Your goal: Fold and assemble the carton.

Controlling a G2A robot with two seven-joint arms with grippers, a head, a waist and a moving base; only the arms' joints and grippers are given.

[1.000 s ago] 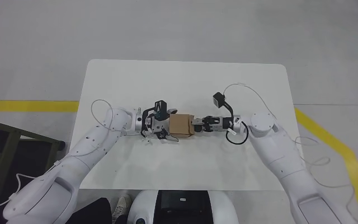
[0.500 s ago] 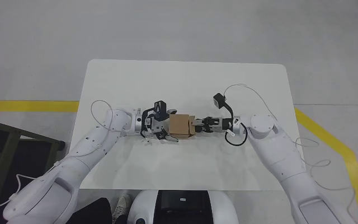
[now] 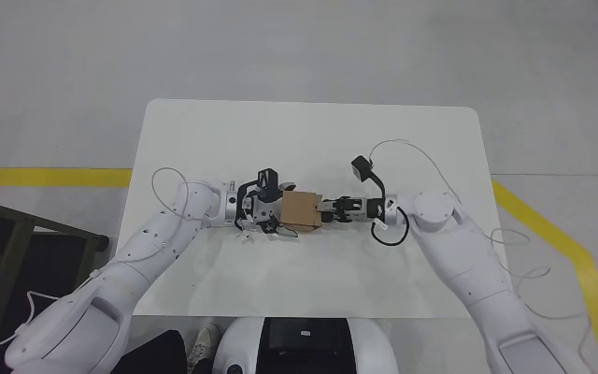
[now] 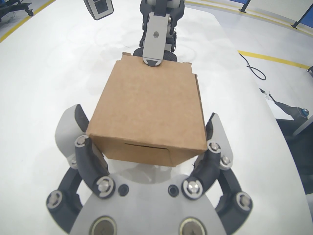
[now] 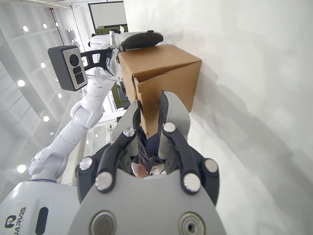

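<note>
A brown carton [image 3: 301, 208] lies on the white table [image 3: 308, 131] between my two grippers. My left gripper [image 3: 273, 214] is open around its closed left end, one finger [image 4: 73, 123] at each side wall of the carton [image 4: 149, 108], not shut on it. The near end face shows a tucked flap with a slot. My right gripper [image 3: 326, 208] is at the opposite end, its fingers [image 5: 168, 108] pinched on the edge of a loose end flap [image 5: 149, 103]. That flap stands slightly ajar from the carton [image 5: 159, 59]. The right gripper [image 4: 156, 50] also shows beyond the carton's far edge.
Thin cables loop from both wrists over the table, one [image 3: 411, 150] by the right arm and one [image 3: 163, 178] by the left. The table's front edge [image 3: 308, 316] runs close below the arms. A yellow floor line [image 3: 65, 176] lies off the table to the left.
My right arm has edged slightly left, pressing closer against the carton's right end. The carton and the left gripper have stayed in place.
</note>
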